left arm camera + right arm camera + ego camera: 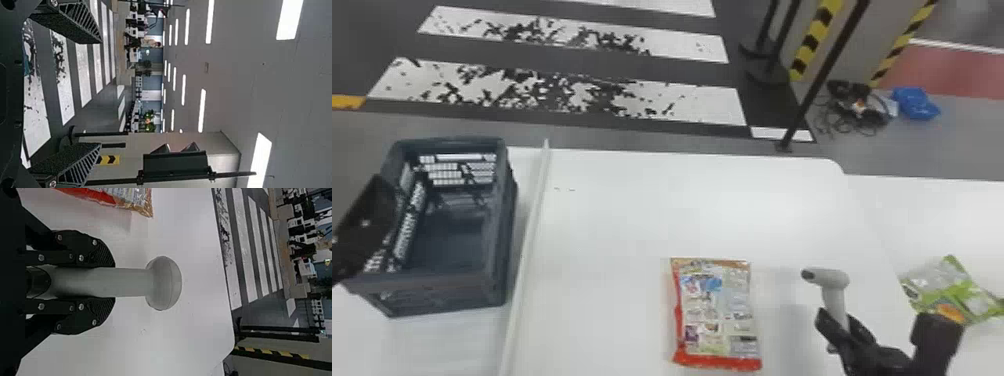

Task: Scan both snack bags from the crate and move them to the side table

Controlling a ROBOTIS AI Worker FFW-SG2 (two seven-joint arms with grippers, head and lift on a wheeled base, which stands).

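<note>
- flat on the white table lay the red snack bag, its printed panels facing up; it was out of the crate, and no gripper was touching it
- well to the left of the red snack bag, past a pale raised strip, stood the crate
- also well to the left of the red snack bag, by the crate's outer side, the left gripper had its fingers spread wide with nothing between them
- just to the right of the red snack bag, the right gripper was clamped around the handle of the grey scanner, whose head stood uppermost
- farther to the right of the red snack bag, on what seemed to be the side table, lay the green snack bag, probably scanned and delivered
- the step in hand looked like setting the scanner down on the table, though whether the red snack bag's code had been read could not be told
- if it had not, the next move called for aiming the scanner's head down at the code, turning the bag over if the code was underneath; otherwise, once the scanner was down, the right gripper could carry the bag across
</note>
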